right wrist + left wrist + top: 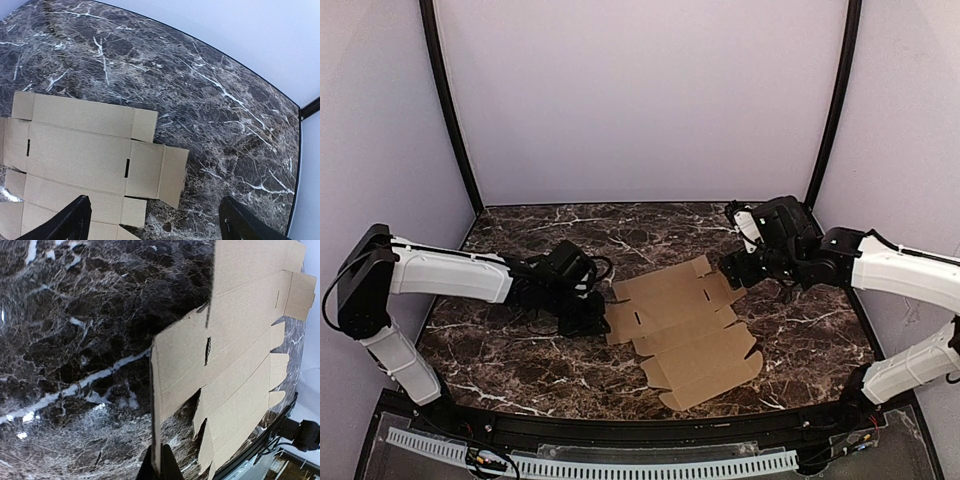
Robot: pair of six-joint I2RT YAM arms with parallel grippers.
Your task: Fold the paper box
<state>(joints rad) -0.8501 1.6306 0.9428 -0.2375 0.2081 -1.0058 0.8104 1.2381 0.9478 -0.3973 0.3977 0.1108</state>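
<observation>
- Left fingers [170, 471]: together, clamped on the thin edge of the box [240, 350] at its 9 o'clock end flap. The bite looks shallow, with only the rim of the card caught.
- Right fingers [70, 224]: wide apart and holding nothing, poised over the surface [200, 75] at the box's 2 o'clock corner. They appear clear of the card.
- Box: an unfolded blank lying flat mid-surface, stretched from about 11 toward 5 o'clock in the top view. Creases, slots and tabbed flaps are all laid open, and no panel stands up yet.
- Step in hand, as judged: pulling the flat blank by its 9 o'clock flap to turn it square, before the first fold of many.
- Path: the wrist should swing in a low arc along the surface, rather than pull straight up. The card then turns flat instead of buckling mid-panel.
- Grip: the clamp should be firm but not twisted, since thin card held by its rim can slip out or tear.
- Slide: the blank is light and the polished surface is probably slick, so the whole sheet should slide with the flap.
- Check: the blank should lie square before release.
</observation>
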